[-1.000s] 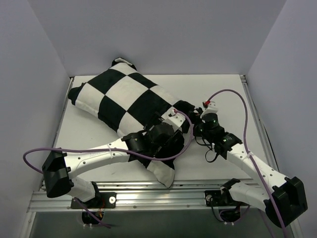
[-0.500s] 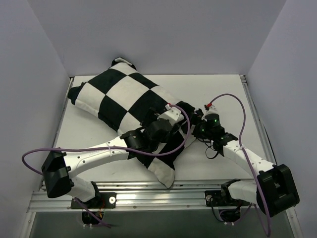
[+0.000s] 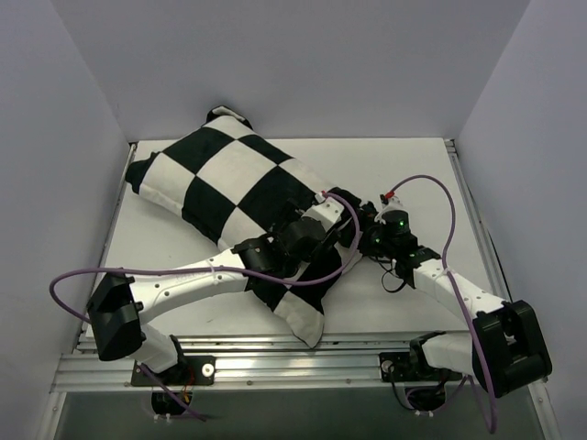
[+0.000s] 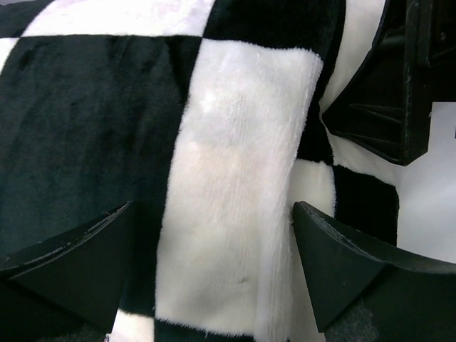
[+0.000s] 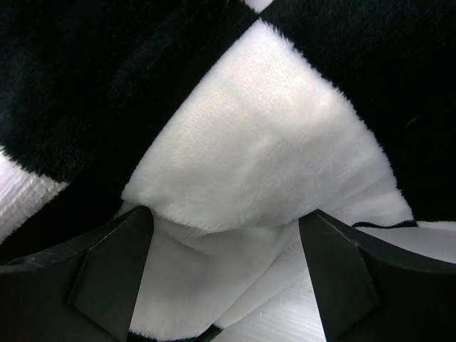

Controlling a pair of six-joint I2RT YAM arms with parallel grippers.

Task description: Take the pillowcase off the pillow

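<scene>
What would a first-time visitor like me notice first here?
The big black-and-white checkered pillowcase, lying slantwise across the white table, catches the eye first. At its right edge the two robot hands meet: the left hand and the right hand, both open over the plush cloth.

We find the overhead view evenly and softly lit, with a cool lilac cast over the flat white bench. Shadows are weak, just a thin dark rim under the plush black-and-white checkered pillowcase. We see no glare, and focus holds across the frame.

In the left wrist view the black left fingers are soft-edged and dim, while the pile between them is crisp. Beyond them the white squares turn grey in shade.

In the right wrist view the black right fingers are blurred. The white fold between them is bright, nearly washed out, and the black squares above are dark but still show their pile.
</scene>
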